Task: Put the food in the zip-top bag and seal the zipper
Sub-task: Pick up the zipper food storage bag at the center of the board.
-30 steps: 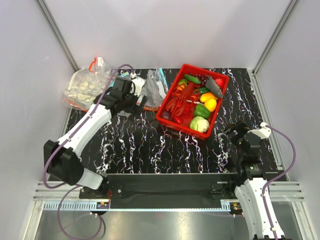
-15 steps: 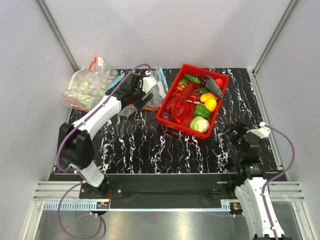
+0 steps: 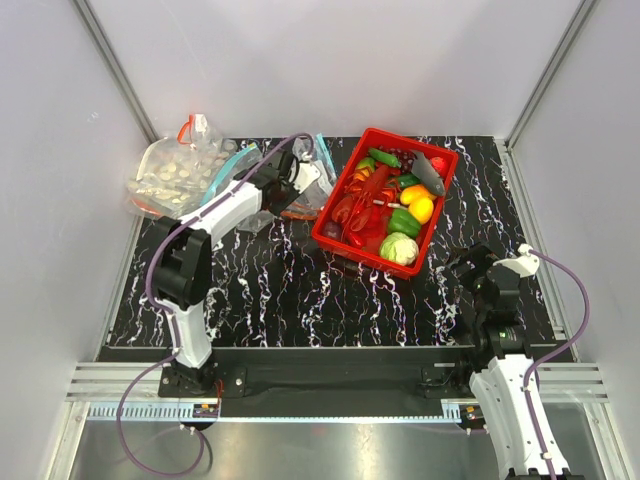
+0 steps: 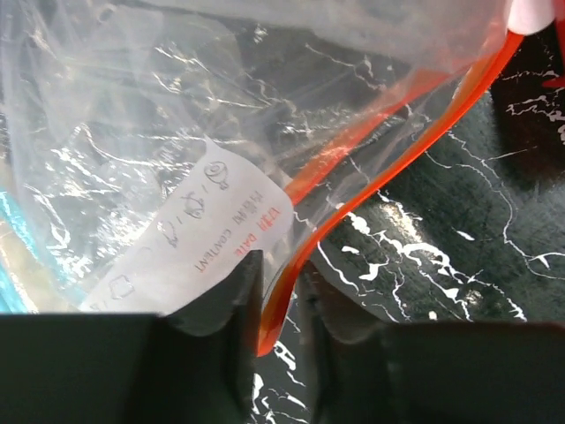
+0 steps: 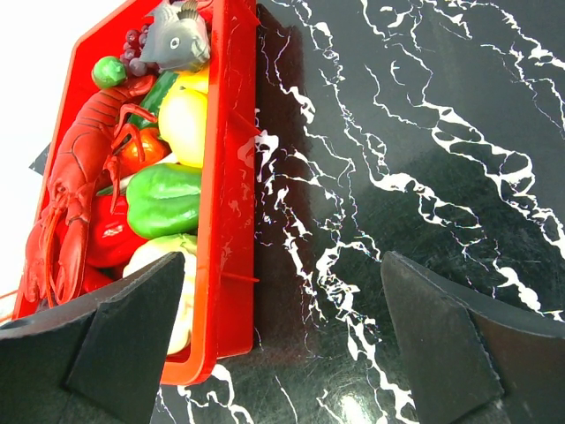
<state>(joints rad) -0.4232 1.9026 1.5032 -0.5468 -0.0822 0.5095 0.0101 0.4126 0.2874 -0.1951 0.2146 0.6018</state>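
Observation:
The food lies piled in a red tray: a red lobster, a green pepper, a grey fish and other pieces. The clear zip-top bag lies crumpled just left of the tray. In the left wrist view its white label and crinkled film fill the frame. My left gripper is shut on the red-orange zipper, which runs up between the two fingers. My right gripper hangs open over bare tabletop beside the tray's near right wall.
A bag packed with pale round pieces sits at the back left. A clear bag with a teal-blue strip lies next to it. White walls with metal posts close in the black marbled table on three sides.
My left arm has turned and come down to the bag beside the tray, and its jaws have closed on the red-orange strip. The right arm has not moved.

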